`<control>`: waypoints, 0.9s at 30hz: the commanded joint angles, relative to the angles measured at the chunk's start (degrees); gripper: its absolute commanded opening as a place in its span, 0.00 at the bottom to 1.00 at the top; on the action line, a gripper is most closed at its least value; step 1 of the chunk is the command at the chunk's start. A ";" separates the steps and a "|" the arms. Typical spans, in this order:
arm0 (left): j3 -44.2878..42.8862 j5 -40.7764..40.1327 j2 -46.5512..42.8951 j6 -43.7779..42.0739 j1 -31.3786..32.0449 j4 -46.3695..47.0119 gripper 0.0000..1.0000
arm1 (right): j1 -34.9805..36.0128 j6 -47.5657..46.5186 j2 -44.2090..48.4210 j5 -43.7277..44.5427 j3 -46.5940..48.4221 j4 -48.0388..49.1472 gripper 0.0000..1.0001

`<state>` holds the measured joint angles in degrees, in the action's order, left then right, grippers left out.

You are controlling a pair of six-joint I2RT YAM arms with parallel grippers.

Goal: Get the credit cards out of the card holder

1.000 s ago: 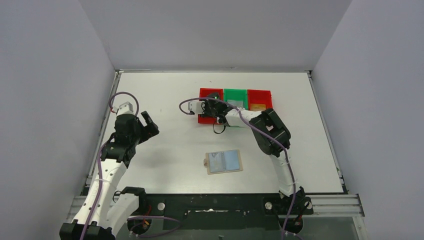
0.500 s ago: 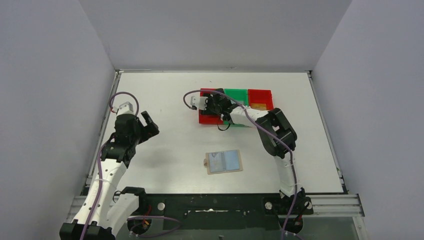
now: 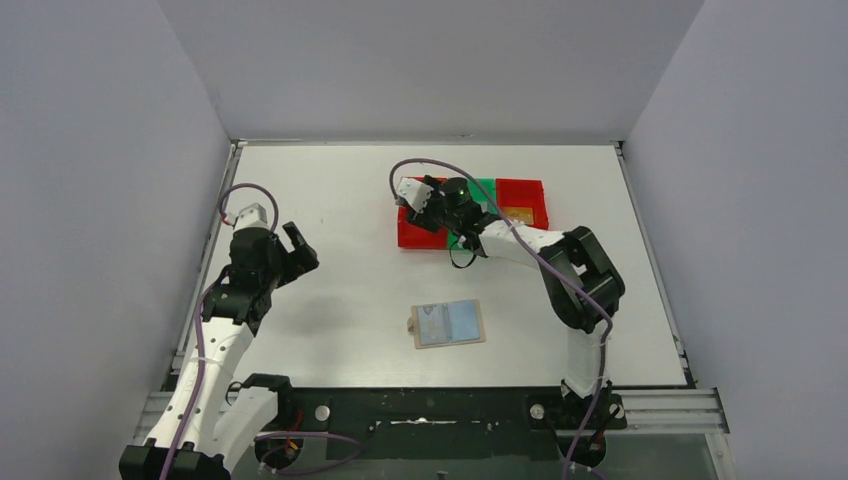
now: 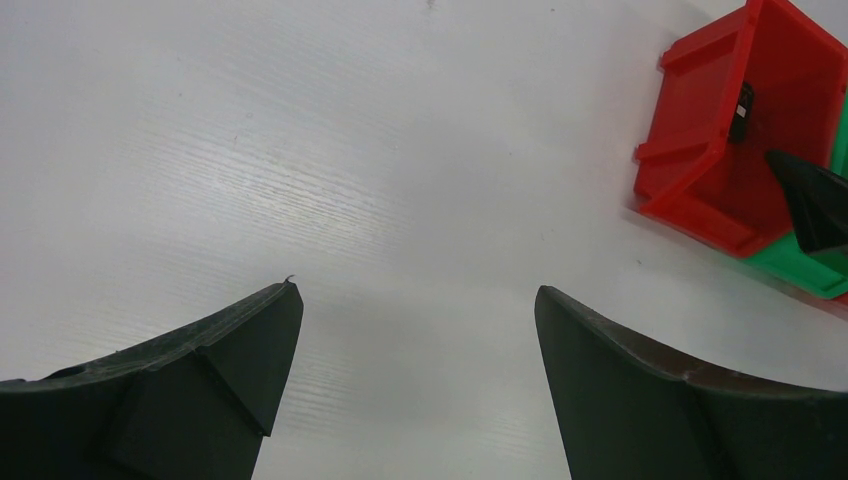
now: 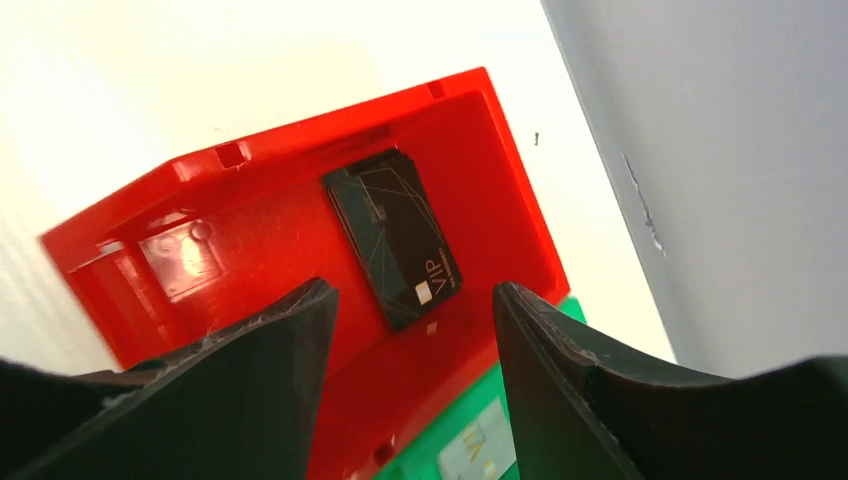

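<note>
The tan card holder [image 3: 448,323] lies open on the table, pale blue lining up, its tab at the left. My right gripper [image 3: 424,200] hovers open and empty over the left red bin [image 3: 412,236]. A black card [image 5: 392,236] lies flat on that bin's floor [image 5: 280,240], apart from my fingers. A silver-grey card [image 5: 480,452] lies in the green bin [image 3: 484,186]. A gold-orange card [image 3: 516,213] lies in the right red bin [image 3: 522,189]. My left gripper [image 3: 297,247] is open and empty at the left, above bare table [image 4: 400,200].
The three bins stand in a row at the back of the table, right of centre; the left red bin also shows in the left wrist view [image 4: 740,140]. Grey walls close in on both sides and the back. My right arm's elbow [image 3: 585,280] stands right of the card holder.
My right gripper has moved right and toward the back over the left red bin, and its elbow has swung right. The left arm and card holder have not moved.
</note>
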<state>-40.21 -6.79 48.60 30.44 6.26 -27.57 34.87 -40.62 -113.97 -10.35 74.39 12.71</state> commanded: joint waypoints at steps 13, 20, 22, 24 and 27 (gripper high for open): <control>-0.35 0.37 0.09 -1.34 -0.20 2.96 0.88 | -6.69 65.40 34.82 5.65 -21.00 -11.48 0.98; -0.43 -1.04 -0.10 -1.21 -0.08 2.21 0.88 | 1.01 77.10 45.09 12.93 -34.19 -15.20 1.00; -0.34 -1.84 -0.39 -1.17 0.14 2.00 0.88 | 6.44 80.16 46.18 20.77 -36.28 -18.17 0.97; -0.33 -2.45 -0.61 -1.09 0.20 1.75 0.88 | 10.89 84.30 46.47 24.49 -38.13 -18.20 0.92; -0.36 -3.19 -0.70 -1.08 0.33 1.58 0.88 | 17.95 88.27 45.30 28.47 -39.45 -16.92 0.86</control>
<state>-40.21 -8.14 48.82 30.17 6.35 -27.64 46.44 38.54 -69.76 7.27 35.57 -5.69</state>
